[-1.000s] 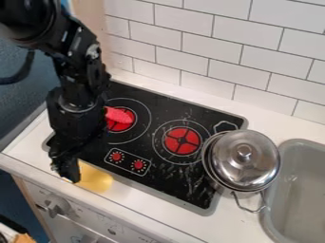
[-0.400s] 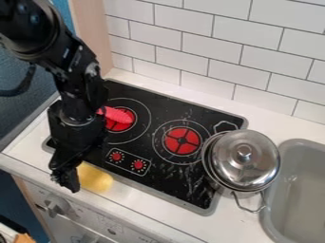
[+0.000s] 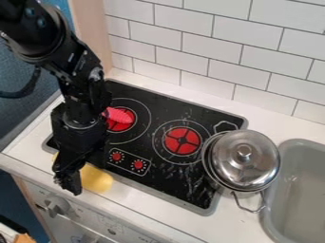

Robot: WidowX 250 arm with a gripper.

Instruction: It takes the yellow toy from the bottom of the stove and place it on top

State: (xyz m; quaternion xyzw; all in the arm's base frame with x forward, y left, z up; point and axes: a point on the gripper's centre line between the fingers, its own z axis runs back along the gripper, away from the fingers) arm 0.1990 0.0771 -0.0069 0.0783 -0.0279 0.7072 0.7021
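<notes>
The black gripper (image 3: 68,184) hangs low at the counter's front edge, at the left, over the left part of the yellow toy (image 3: 96,179). That toy lies on the white strip of counter in front of the stove (image 3: 168,176), partly hidden behind the gripper; a bit of yellow also shows on the gripper's left side. Whether the gripper holds the toy cannot be made out. The black stovetop has red burners and two red knobs.
A pink-red object (image 3: 118,115) lies on the left rear burner, beside the arm. The lidded metal pot (image 3: 245,160) stands at the stove's right side, next to the grey sink (image 3: 298,190). A tiled wall (image 3: 209,52) rises behind.
The gripper first moved slightly down in view, then a little right and down. More yellow now shows to its left. The yellow toy stays in nearly the same place.
</notes>
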